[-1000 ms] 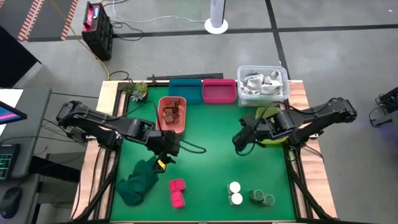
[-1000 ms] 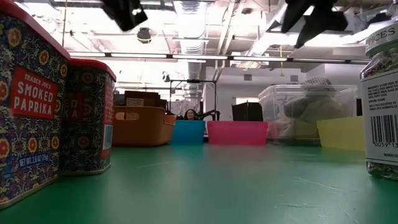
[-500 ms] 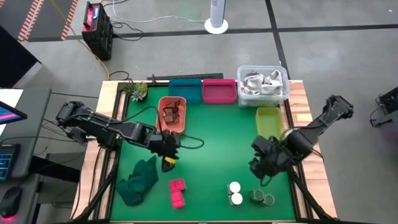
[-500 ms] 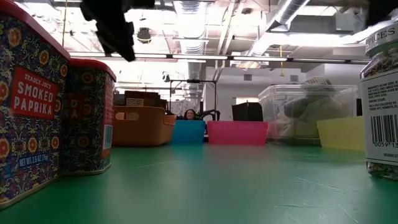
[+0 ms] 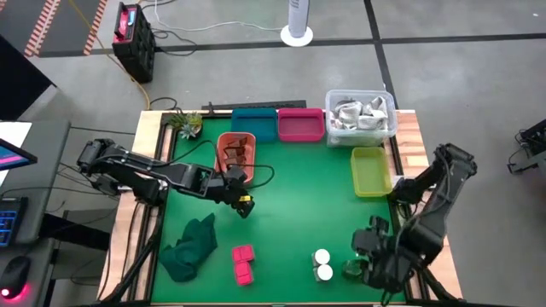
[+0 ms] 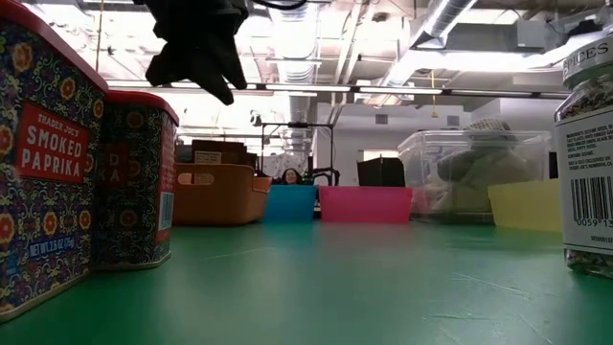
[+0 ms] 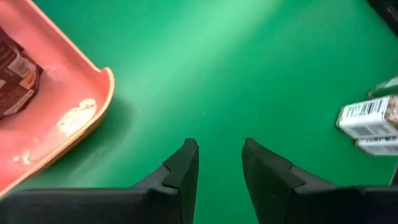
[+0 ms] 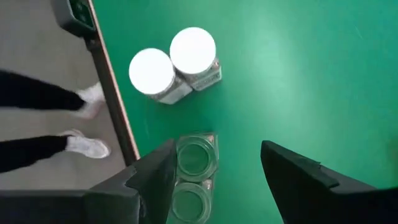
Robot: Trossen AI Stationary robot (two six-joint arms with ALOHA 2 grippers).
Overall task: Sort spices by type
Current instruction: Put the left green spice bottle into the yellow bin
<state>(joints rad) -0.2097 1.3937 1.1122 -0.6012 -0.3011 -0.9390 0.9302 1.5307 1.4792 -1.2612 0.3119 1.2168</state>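
Two greenish round jars stand side by side near the table's near right corner, with two white-topped jars just left of them. My right gripper hovers open above the greenish jars, fingers pointing down, touching nothing. Two magenta boxes, which are paprika tins, stand near the front centre. Reddish-brown pieces lie in an orange basket. My left gripper hangs open above the green mat beside that basket, with nothing between its fingers.
A dark green cloth lies crumpled at front left. Teal, pink and clear bins line the far edge; a yellow bin sits at right. A person's legs stand off the near edge.
My right gripper has swung from beside the yellow bin toward the table's near edge and now hangs over the greenish jars. My left gripper has rolled about its own axis and sunk a little beside the orange basket. No spice has moved.
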